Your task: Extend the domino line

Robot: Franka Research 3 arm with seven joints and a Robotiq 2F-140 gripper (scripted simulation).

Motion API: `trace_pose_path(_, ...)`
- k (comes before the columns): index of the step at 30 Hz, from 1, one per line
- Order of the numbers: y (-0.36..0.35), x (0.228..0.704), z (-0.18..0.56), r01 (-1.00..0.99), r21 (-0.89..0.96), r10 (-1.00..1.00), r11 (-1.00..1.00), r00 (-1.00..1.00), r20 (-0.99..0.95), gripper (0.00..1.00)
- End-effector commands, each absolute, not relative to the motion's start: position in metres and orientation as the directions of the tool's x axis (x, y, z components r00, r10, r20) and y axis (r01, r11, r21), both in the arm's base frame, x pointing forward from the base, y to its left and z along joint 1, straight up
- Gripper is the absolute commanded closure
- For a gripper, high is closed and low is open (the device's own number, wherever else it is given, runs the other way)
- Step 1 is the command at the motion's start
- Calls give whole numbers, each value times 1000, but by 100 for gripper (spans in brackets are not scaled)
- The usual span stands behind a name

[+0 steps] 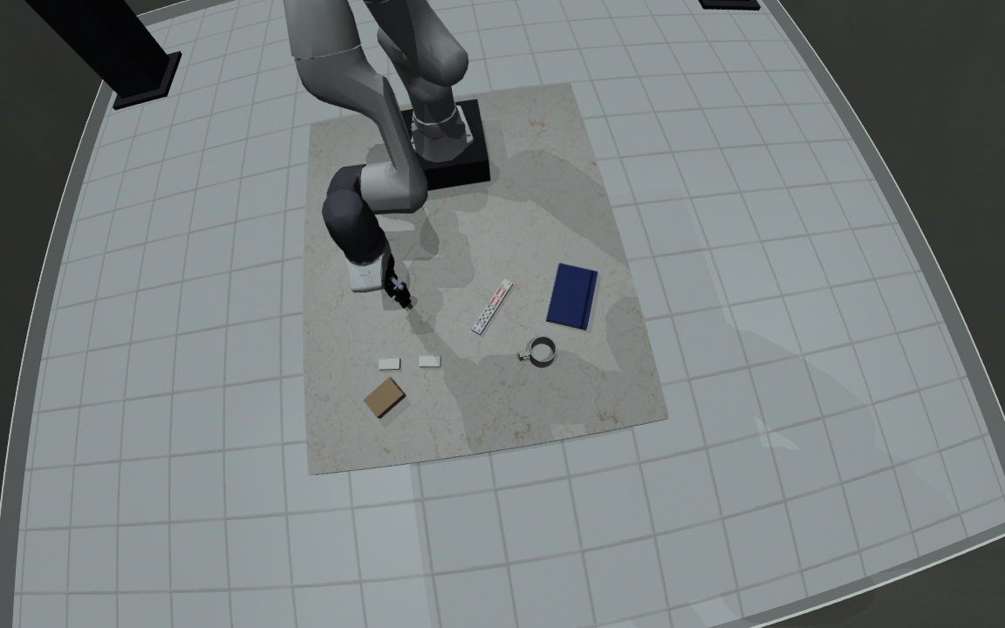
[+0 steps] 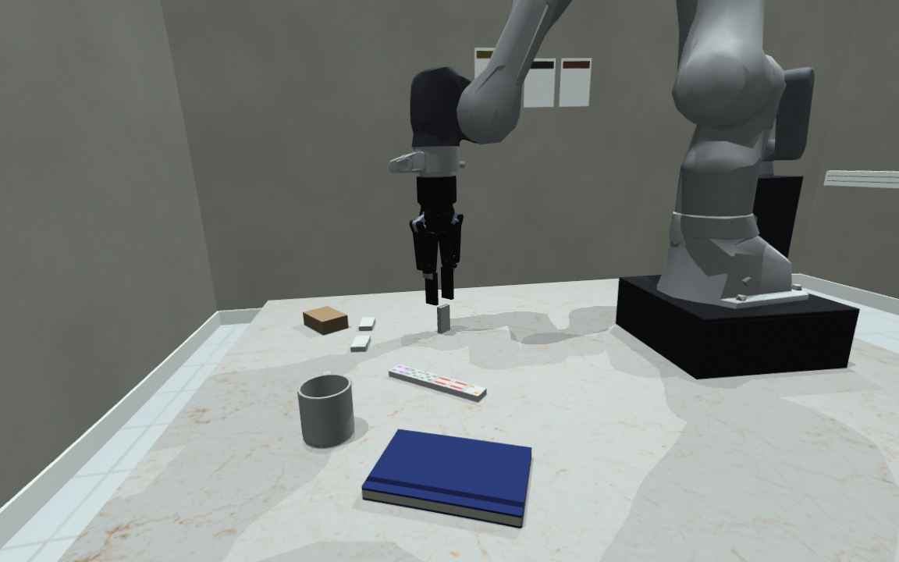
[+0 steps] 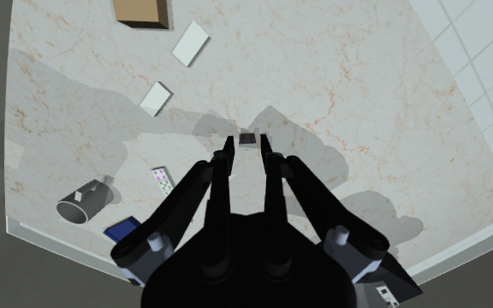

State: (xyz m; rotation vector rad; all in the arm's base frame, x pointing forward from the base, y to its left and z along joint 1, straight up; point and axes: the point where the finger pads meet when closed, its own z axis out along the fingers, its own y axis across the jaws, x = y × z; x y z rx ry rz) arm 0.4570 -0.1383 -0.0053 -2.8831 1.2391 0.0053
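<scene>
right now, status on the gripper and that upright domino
Black two-finger gripper part open, empty, hovering just above the small grey domino standing on end. Two white face-down dominoes untouched. Face-up domino line intact, nothing between.

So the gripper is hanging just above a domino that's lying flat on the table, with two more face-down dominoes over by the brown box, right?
Not quite. The domino under the gripper stands upright on its end, not flat; the exterior view shows it clearly. The fingers hang just above it, partly open and holding nothing. The two face-down dominoes do lie by the brown box.
</scene>
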Motion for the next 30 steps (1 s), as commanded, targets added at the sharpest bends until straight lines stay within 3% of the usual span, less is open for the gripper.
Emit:
trace_pose_path(1,-138,457,-8,-728,-3,-728,-685,685,-4,66)
trace_pose_path(30,-138,457,-33,-728,-3,-728,-685,685,-4,66)
